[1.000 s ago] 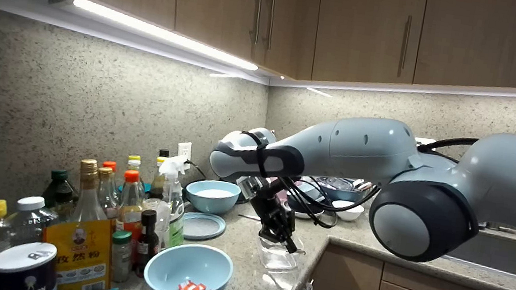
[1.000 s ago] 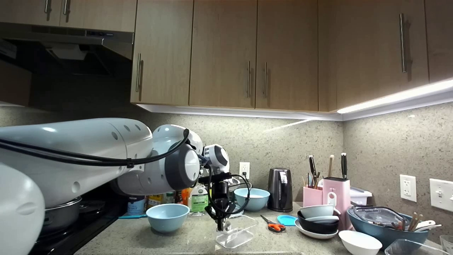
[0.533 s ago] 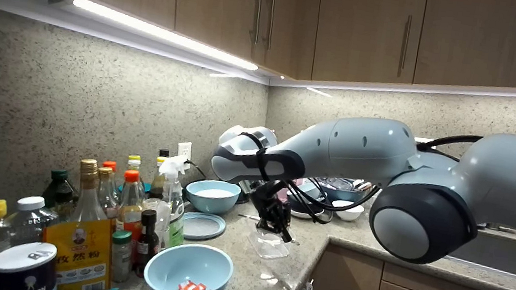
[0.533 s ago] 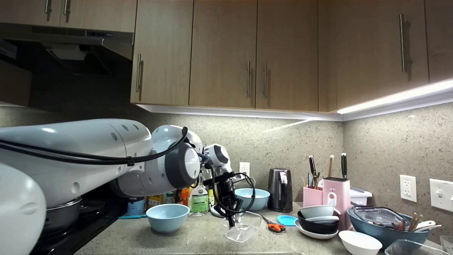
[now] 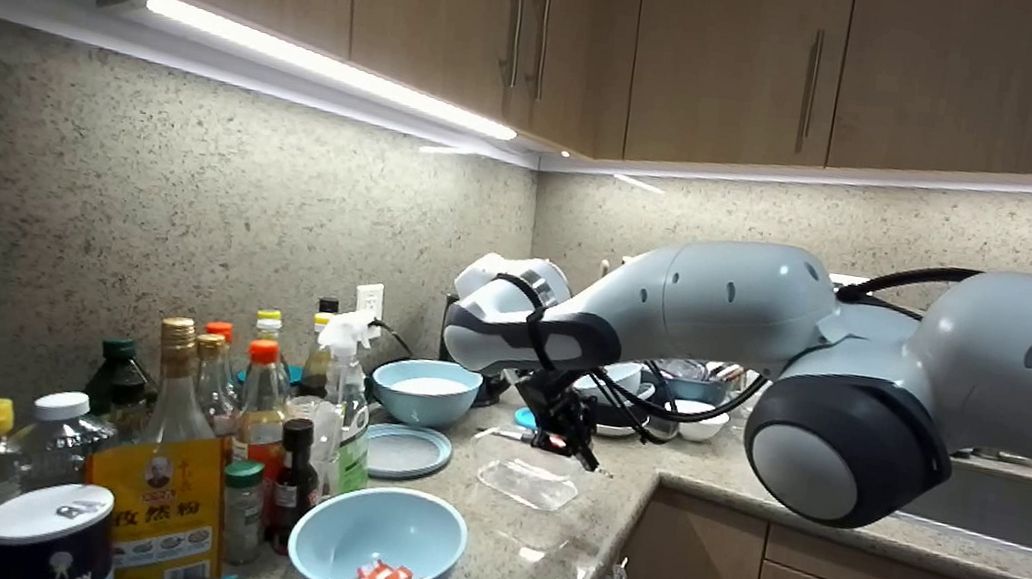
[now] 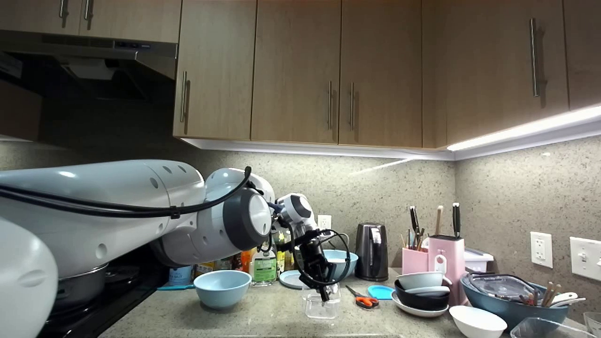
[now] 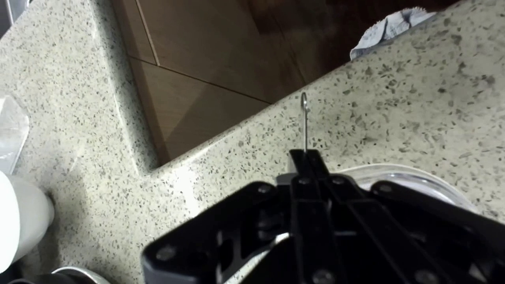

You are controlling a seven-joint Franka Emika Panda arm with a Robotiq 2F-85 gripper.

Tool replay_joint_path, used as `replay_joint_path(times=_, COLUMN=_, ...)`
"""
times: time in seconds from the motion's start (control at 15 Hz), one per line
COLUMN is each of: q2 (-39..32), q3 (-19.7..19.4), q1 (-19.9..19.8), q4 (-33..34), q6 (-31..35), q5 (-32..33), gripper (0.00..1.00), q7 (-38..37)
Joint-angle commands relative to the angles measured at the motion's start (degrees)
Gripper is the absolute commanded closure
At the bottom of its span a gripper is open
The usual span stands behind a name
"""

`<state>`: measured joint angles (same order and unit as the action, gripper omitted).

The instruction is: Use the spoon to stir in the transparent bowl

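Metal spoon (image 7: 305,128), going by the thin looped shaft: gripper (image 7: 306,154) has it pinched tight, tips nearly meeting. Only the looped end shows in the wrist view, pointing past the tips to the edge of the counter (image 7: 414,118). Opposite end hidden under the gripper, so can't tell whether it is inside the transparent bowl (image 6: 321,310) or just over it.

Bowl is on the counter, see-through, squarish at the base; contents can't be made out. Key relation: it lies from the tips toward the wall (image 5: 287,197), while the shaft's visible end points the opposite way, to the free edge. In the wrist view its curved rim shows low and to the right, partly covered by the gripper; in an exterior view the tips sit over it or in front of it. Touching or apart, can't tell. Single arm, so no question of which is nearer.

Step, my guess: stirring or about to. Next move likely needs the hidden end down inside the rim, then small circles short of the sides. Risk: bowl looks light, might slide along with the spoon. Scissors (image 6: 359,296) lie near it, probably in the way if it drifts.
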<state>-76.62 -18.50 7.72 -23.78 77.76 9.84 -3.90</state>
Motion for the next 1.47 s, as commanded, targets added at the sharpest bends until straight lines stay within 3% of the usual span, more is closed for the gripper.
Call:
replay_joint_path(times=0.0, q2=1.5, q3=-1.0, q1=0.7, q4=-2.0, q6=-2.1, q5=0.3, gripper=0.99, q7=-2.5)
replay_joint_path(times=0.27, q2=2.3, q3=-2.2, q1=3.4, q4=-0.4, q6=-6.7, q5=1.2, gripper=0.99, q7=-2.2)
replay_joint_path(times=0.53, q2=2.3, q3=-3.0, q1=5.8, q4=1.8, q6=-15.8, q5=0.6, gripper=0.99, q7=-3.7)
replay_joint_path(times=0.6, q2=2.7, q3=0.3, q1=5.5, q4=1.1, q6=-18.5, q5=3.4, gripper=0.99, q7=-5.0)
replay_joint_path(times=0.87, q2=2.0, q3=4.0, q1=3.7, q4=1.1, q6=-26.9, q5=3.2, gripper=0.99, q7=-3.3)
replay_joint_path(times=1.0, q2=1.2, q3=5.5, q1=1.9, q4=2.4, q6=-27.2, q5=2.7, gripper=0.99, q7=-3.0)
replay_joint_path(times=1.07, q2=0.8, q3=5.2, q1=3.2, q4=3.0, q6=-26.2, q5=4.1, gripper=0.98, q7=-3.7)
replay_joint_path(times=1.4, q2=1.0, q3=6.1, q1=1.8, q4=2.5, q6=-26.0, q5=3.7, gripper=0.99, q7=-3.7)
